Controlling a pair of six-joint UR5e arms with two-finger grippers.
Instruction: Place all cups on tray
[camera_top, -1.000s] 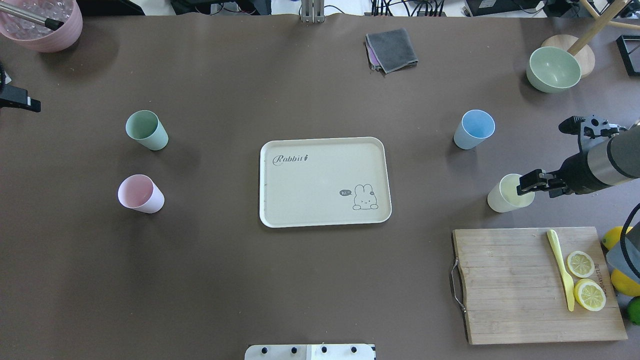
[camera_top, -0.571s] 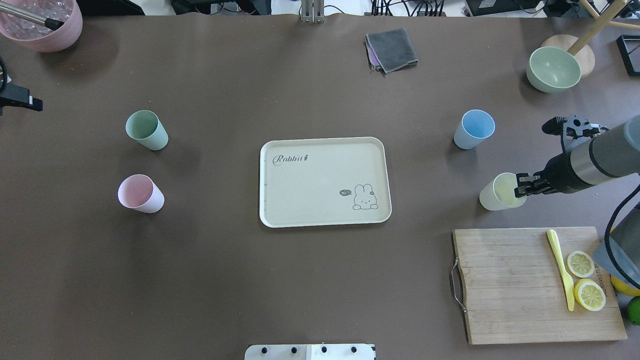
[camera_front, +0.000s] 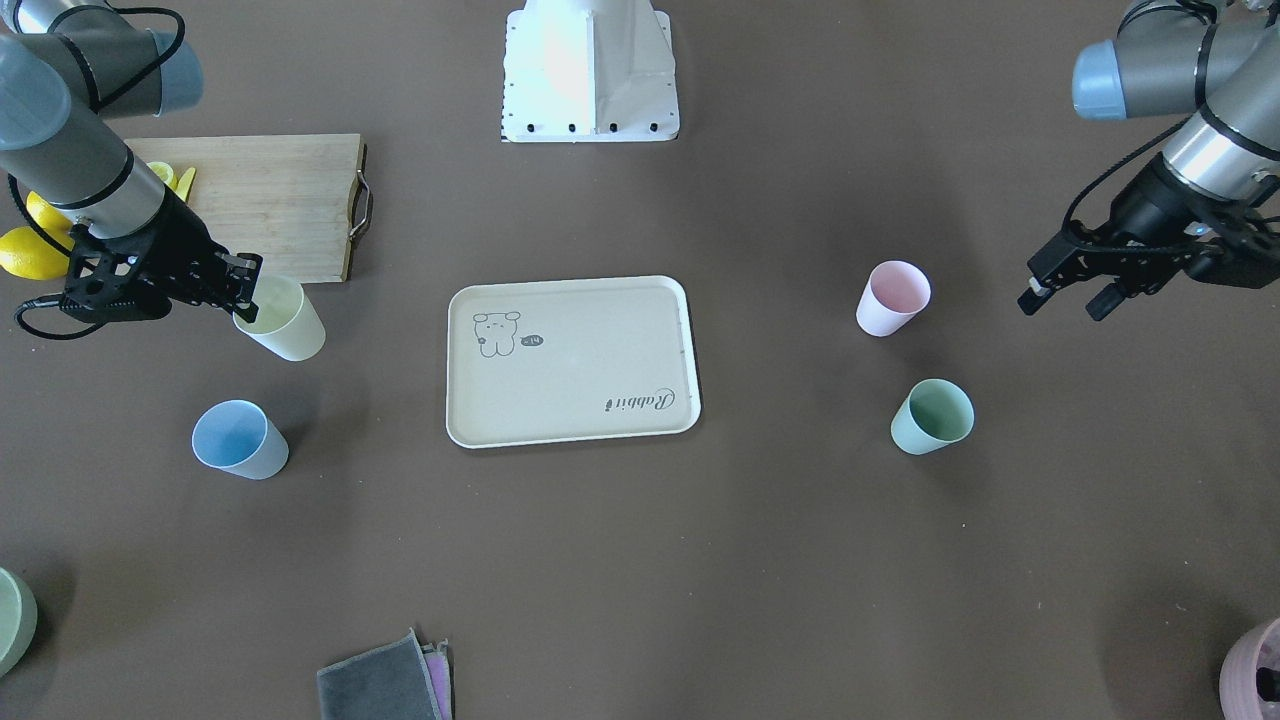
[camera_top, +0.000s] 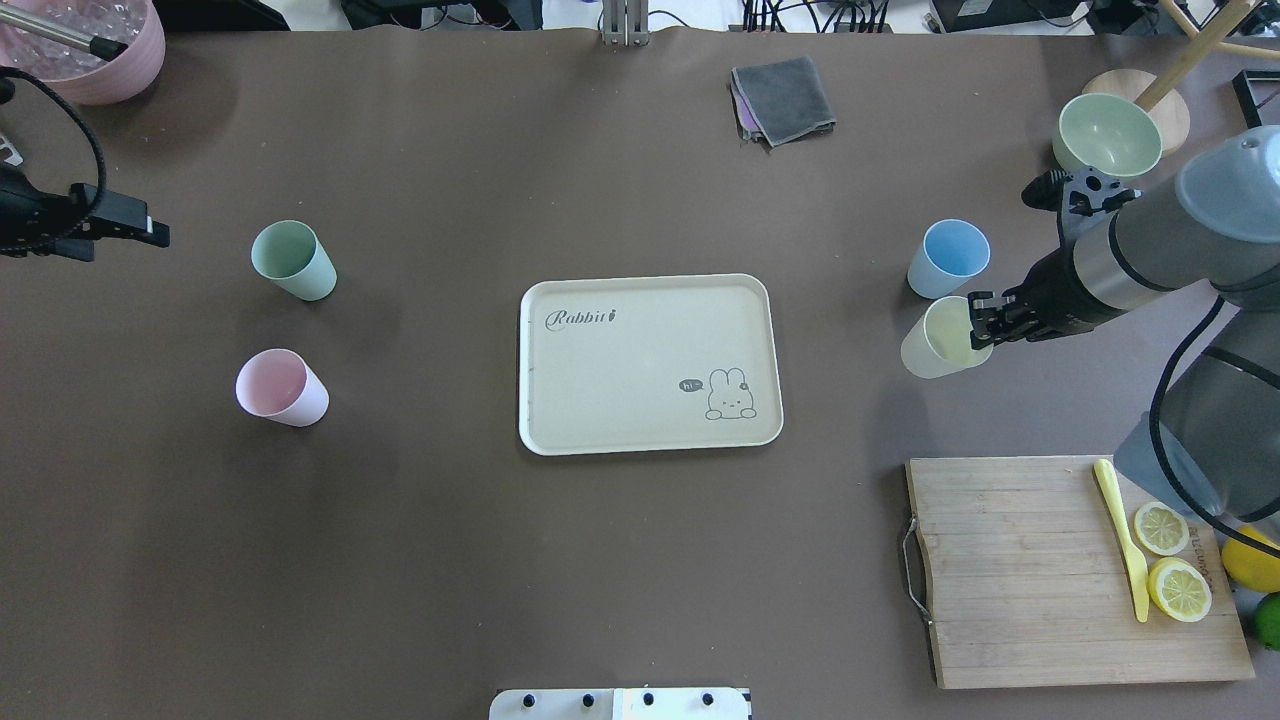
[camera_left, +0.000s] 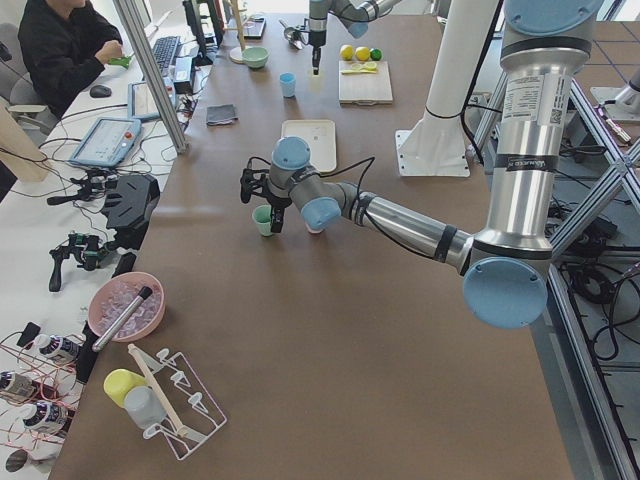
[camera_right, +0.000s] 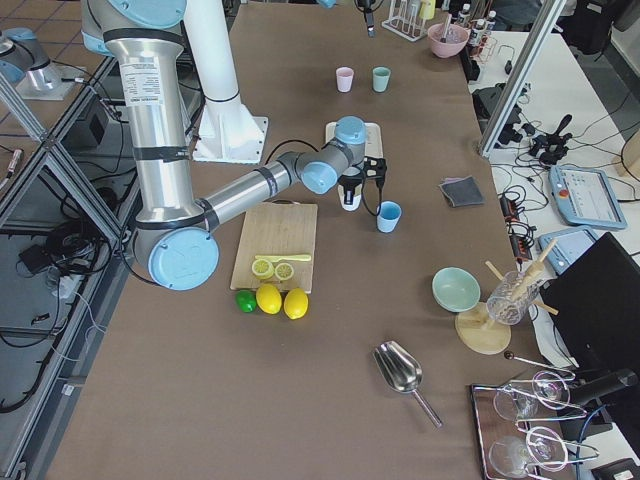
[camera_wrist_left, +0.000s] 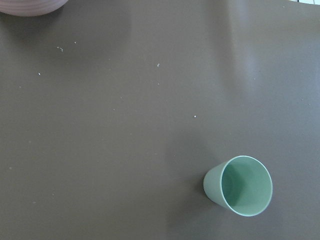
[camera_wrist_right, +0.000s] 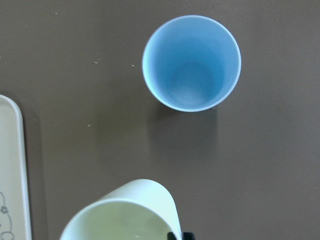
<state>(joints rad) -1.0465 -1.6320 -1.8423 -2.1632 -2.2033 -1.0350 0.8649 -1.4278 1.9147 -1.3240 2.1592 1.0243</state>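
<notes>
Gripping yellow cup (camera_top: 935, 345) rim: right gripper (camera_top: 975, 322), arm outstretched | left gripper (camera_front: 1063, 303): fingers apart, near green cup (camera_top: 293, 260)

— What moved?
— The yellow cup (camera_top: 935, 345), pinched at its rim by the right fingers (camera_top: 985, 312), has travelled away from the cutting board (camera_top: 1020, 570) toward the tray (camera_top: 640, 370). It is now just beside the blue cup (camera_top: 948, 258).
— And the other side?
— The left fingers (camera_top: 140, 228) have come in from the edge, nearer the green cup (camera_top: 292, 260).
</notes>
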